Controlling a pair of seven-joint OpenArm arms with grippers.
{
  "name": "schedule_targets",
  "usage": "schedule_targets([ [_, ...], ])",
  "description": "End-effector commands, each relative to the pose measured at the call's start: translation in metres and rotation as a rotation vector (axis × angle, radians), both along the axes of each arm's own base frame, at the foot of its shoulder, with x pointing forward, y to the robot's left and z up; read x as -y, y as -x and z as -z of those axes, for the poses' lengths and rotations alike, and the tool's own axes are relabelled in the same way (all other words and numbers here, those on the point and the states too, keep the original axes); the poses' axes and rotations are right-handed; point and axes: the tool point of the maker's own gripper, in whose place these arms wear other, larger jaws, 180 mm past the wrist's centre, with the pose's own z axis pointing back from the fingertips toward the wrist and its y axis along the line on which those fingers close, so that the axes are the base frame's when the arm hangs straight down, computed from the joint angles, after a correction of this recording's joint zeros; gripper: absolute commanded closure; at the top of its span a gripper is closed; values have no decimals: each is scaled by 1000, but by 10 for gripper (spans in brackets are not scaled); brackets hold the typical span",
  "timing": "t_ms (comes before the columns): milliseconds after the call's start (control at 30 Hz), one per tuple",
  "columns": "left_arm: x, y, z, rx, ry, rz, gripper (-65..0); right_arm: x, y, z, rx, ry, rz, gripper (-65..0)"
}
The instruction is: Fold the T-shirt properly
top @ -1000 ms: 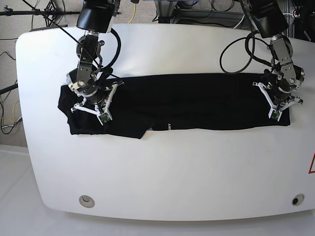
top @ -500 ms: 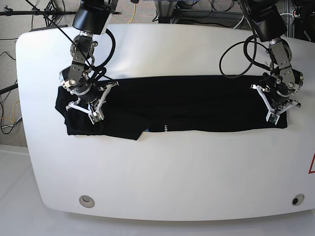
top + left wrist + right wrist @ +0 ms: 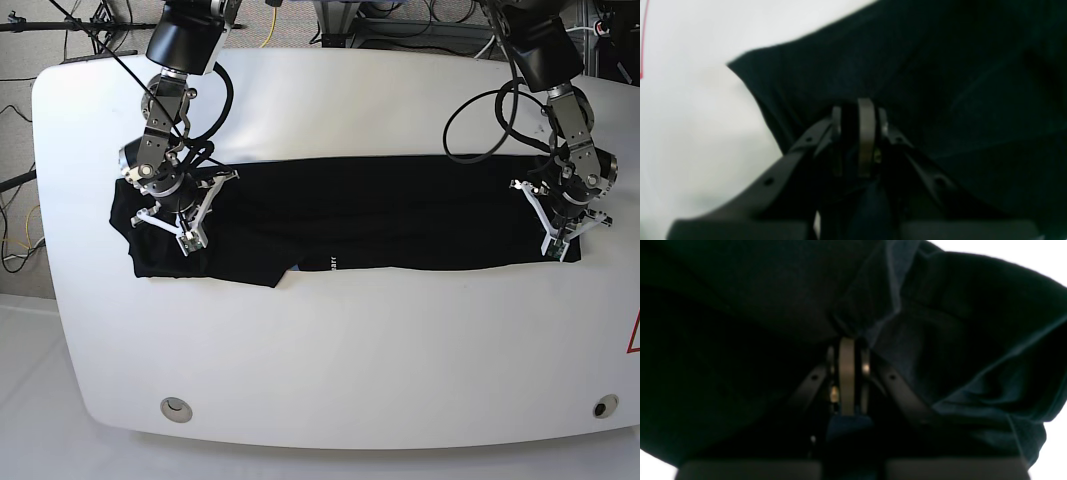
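Observation:
The black T-shirt lies as a long folded band across the white table, with a tiny white print at its front edge. My left gripper sits at the band's right end, shut on the cloth near a corner. In the left wrist view the left gripper pinches the T-shirt. My right gripper is at the bunched left end. The right wrist view shows the right gripper shut on folds of the T-shirt.
A red mark sits at the table's right edge. Two round holes lie near the front edge. Cables and stands crowd the floor behind the table.
The right gripper has moved left in the base view, dragging the shirt's left end with it. The left gripper has shifted slightly toward the table's front with the right end.

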Motion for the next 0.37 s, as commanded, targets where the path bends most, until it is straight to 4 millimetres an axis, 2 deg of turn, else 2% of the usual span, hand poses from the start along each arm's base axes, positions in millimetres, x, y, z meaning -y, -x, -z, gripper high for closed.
schedule_targets([
  [0, -7, -15, -27, 80, -29, 2, -53, 22, 25, 21, -161, 122, 17, 0],
  [167, -7, -17, -40, 112, -52, 7, -53, 23, 20, 18, -150, 121, 20, 0],
  [333, -7, -17, -42, 117, -55, 8, -53, 23, 20, 18, -150, 121, 20, 0],
])
